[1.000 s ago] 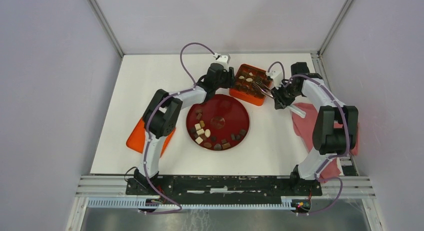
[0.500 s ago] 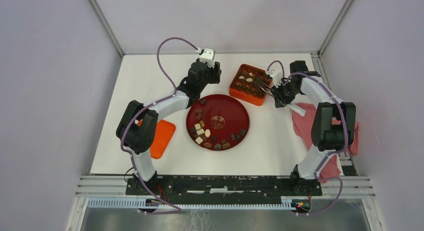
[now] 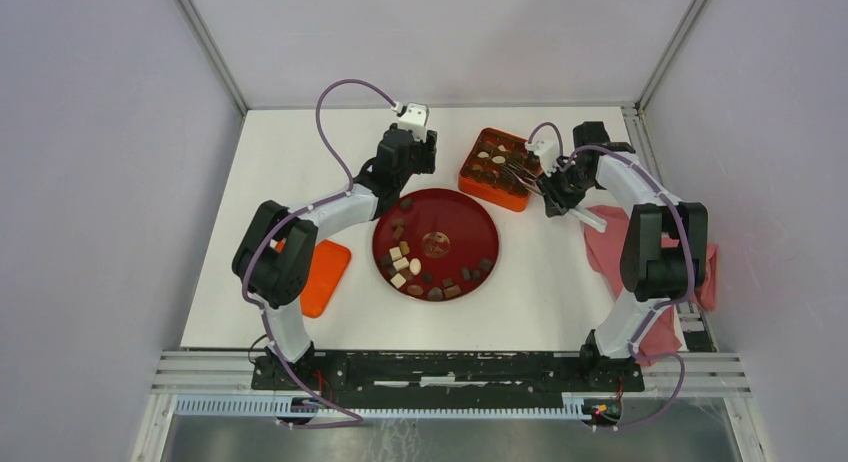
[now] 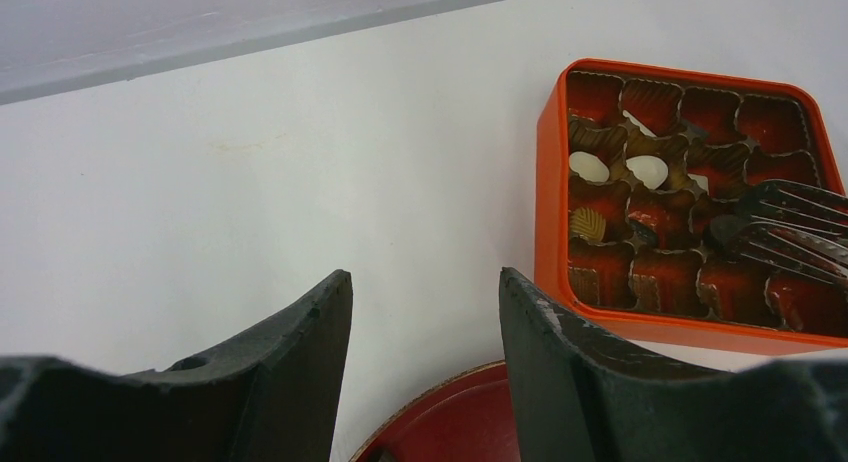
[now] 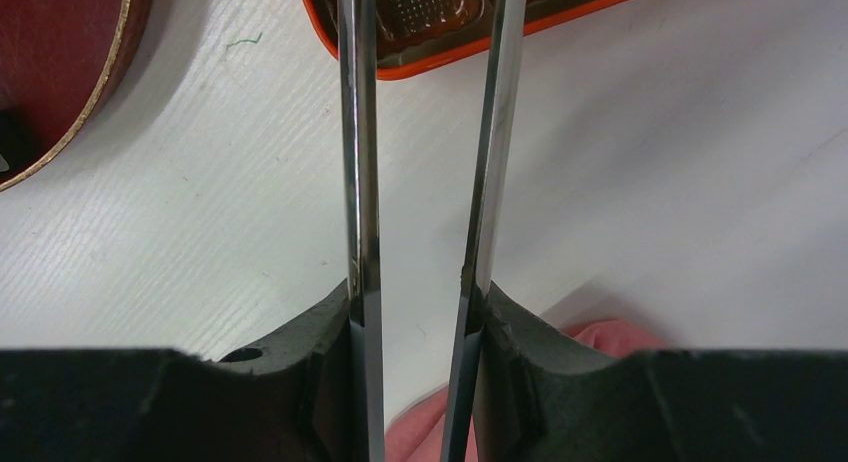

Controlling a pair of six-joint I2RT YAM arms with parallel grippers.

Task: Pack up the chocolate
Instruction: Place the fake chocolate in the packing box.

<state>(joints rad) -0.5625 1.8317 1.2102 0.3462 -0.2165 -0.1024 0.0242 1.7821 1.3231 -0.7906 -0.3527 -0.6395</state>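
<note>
Beside the box [image 4: 547,182], right pincer [image 5: 415,307] clamps tongs [image 5: 358,182]; left pincer [image 4: 425,282] wide, viewing their tips.

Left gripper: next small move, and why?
Probably pull back over the red plate and lower onto a chocolate: the left gripper hangs open and empty at the plate's far rim, many pieces lie there, and the orange box has empty cups.

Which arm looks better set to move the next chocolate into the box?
Probably the right: the right gripper holds metal tongs whose tips reach into the orange box. The left gripper hangs open and empty by the rim of the red plate.
</note>
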